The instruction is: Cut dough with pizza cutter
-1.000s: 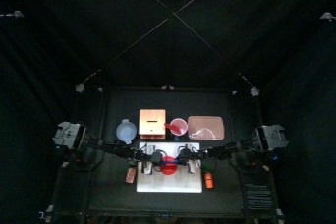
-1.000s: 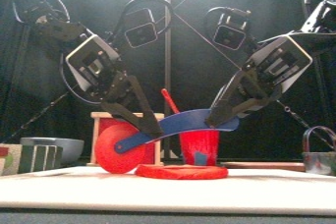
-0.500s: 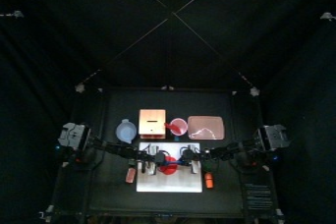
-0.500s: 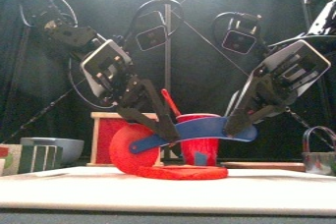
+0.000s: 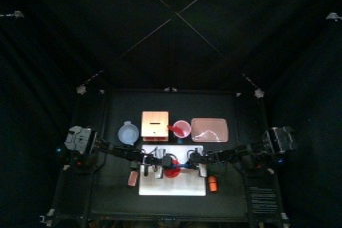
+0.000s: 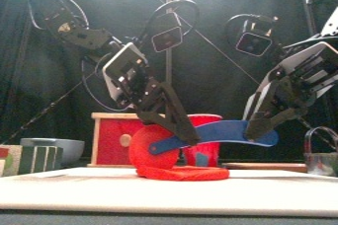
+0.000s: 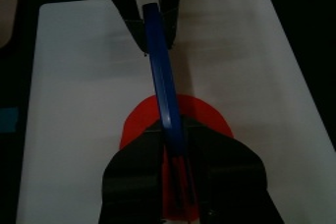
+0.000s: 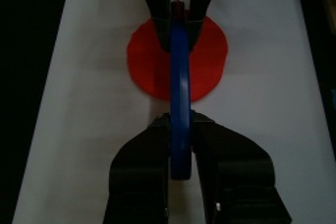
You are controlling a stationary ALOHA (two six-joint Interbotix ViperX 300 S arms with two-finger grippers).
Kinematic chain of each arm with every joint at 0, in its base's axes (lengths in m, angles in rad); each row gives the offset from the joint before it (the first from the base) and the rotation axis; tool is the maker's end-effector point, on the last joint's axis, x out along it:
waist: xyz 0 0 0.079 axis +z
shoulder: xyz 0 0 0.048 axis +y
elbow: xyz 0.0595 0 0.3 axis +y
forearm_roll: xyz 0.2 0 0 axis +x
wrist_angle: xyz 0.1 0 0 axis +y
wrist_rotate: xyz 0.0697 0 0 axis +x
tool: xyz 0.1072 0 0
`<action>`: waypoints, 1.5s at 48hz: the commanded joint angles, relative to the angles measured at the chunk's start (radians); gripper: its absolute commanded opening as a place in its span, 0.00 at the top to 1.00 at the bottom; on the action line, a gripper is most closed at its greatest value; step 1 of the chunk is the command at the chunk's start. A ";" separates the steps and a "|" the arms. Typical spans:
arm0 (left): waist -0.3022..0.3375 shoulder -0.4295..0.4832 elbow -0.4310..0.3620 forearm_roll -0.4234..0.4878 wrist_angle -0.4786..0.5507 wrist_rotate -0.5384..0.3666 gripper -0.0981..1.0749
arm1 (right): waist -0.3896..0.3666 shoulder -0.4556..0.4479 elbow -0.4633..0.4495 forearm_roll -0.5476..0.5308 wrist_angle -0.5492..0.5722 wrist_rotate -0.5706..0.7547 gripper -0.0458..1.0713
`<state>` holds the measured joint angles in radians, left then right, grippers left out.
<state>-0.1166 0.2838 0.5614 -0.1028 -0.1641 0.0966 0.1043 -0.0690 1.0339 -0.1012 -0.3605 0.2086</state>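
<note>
Change: pizza cutter (image 6: 199,135) is rolled right across dough (image 6: 183,172).
Grippers: cutter handle is clamped by left gripper (image 7: 171,159) and right gripper (image 8: 180,154).
Cup (image 5: 181,128): contents cannot be told.

Both arms slanting down toward the middle, left gripper (image 6: 181,146) low with its jaws clamped on the cutter (image 6: 205,135), right gripper (image 6: 260,128) opposite, jaws clamped on the same cutter's other end

bright red dough (image 8: 176,56), blue-handled pizza cutter (image 8: 179,100) with red wheel, white board (image 7: 79,71), black jaws
</note>
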 commanded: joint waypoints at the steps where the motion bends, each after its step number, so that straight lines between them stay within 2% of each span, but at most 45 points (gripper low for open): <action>1: 0.008 0.008 -0.037 0.006 0.023 0.006 0.54 | 0.003 -0.044 -0.011 0.003 -0.009 -0.002 0.80; 29: 0.026 0.098 -0.143 0.015 0.028 0.006 0.54 | 0.006 -0.150 0.100 0.026 -0.009 -0.002 0.80; 52: 0.026 0.172 -0.224 0.012 0.031 0.005 0.54 | 0.018 -0.195 0.158 0.026 0.023 -0.002 0.80; 72: 0.026 0.212 -0.290 0.015 0.040 0.006 0.54 | 0.020 -0.316 0.213 0.043 0.104 0.000 0.80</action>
<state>-0.0920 0.4909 0.2823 -0.0920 -0.1381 0.0966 0.1273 -0.3375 1.2609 -0.0629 -0.2546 0.2071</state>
